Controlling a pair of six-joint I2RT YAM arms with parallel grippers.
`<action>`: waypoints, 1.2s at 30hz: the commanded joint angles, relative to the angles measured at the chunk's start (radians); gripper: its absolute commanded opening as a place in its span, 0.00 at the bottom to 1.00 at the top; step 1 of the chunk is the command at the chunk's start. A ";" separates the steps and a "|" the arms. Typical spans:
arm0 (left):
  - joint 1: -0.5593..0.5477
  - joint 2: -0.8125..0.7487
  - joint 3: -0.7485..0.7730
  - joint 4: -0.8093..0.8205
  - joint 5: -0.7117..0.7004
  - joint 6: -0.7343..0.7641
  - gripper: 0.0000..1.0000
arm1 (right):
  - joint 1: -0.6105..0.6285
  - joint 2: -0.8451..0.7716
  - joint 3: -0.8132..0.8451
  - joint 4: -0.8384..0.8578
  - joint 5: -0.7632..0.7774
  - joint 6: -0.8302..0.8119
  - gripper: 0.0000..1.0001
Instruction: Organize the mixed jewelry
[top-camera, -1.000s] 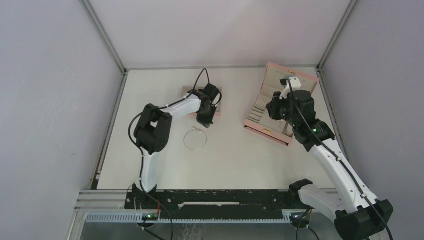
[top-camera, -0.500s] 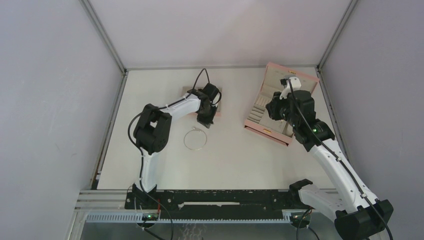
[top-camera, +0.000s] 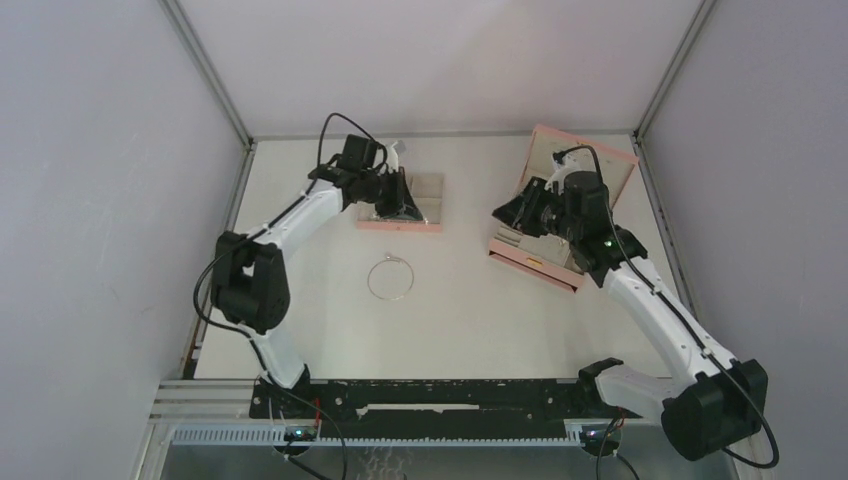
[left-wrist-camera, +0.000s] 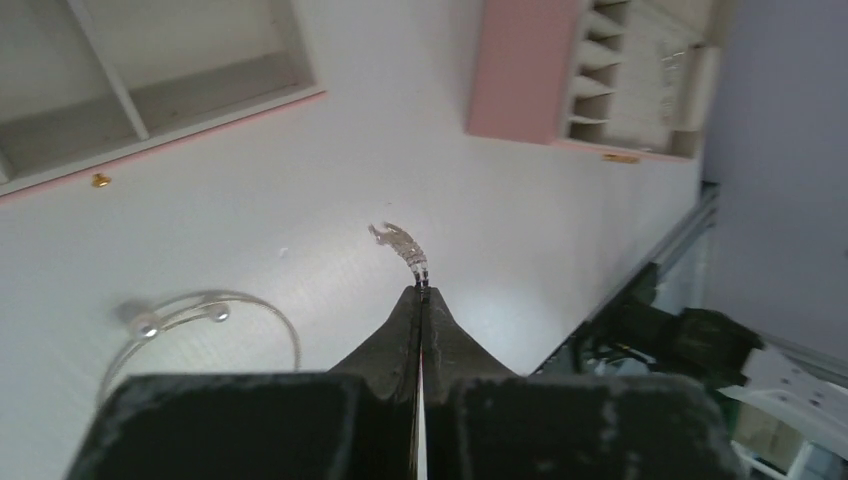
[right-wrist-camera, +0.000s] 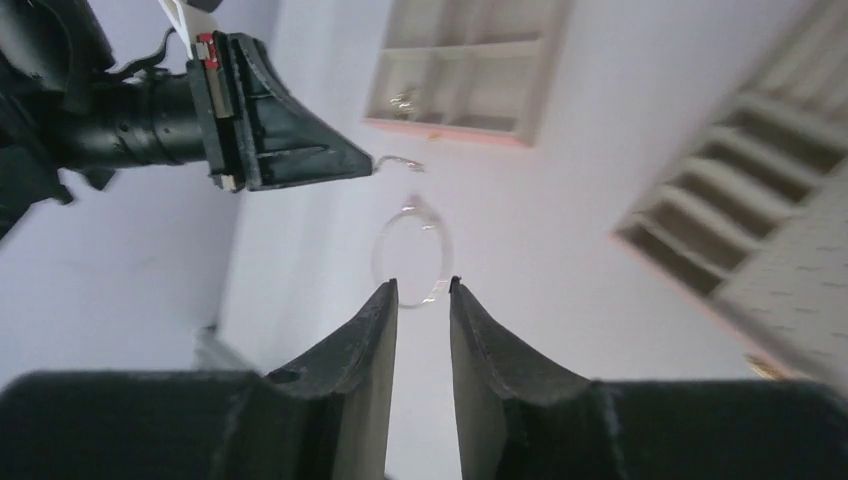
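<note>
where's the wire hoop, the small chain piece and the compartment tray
wire hoop (left-wrist-camera: 218, 313): left wrist view, on a bead on its wire
small chain piece (left-wrist-camera: 404, 243): left wrist view, mid-chain, beyond the shut jaws
compartment tray (left-wrist-camera: 215, 80): left wrist view, bare inner wall

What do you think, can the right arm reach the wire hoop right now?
Probably yes: the wire hoop lies alone on the table, the right tool is open and empty, and the left tool, pinching a small silver piece, is clear of it.
</note>
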 joint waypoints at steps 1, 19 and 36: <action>0.012 -0.132 -0.071 0.223 0.218 -0.185 0.00 | 0.024 0.049 -0.054 0.241 -0.206 0.399 0.35; 0.016 -0.224 -0.305 0.858 0.353 -0.752 0.00 | 0.124 0.210 -0.145 0.678 -0.192 0.923 0.49; 0.016 -0.236 -0.377 1.055 0.408 -0.861 0.00 | 0.069 0.276 -0.145 0.798 -0.187 1.017 0.47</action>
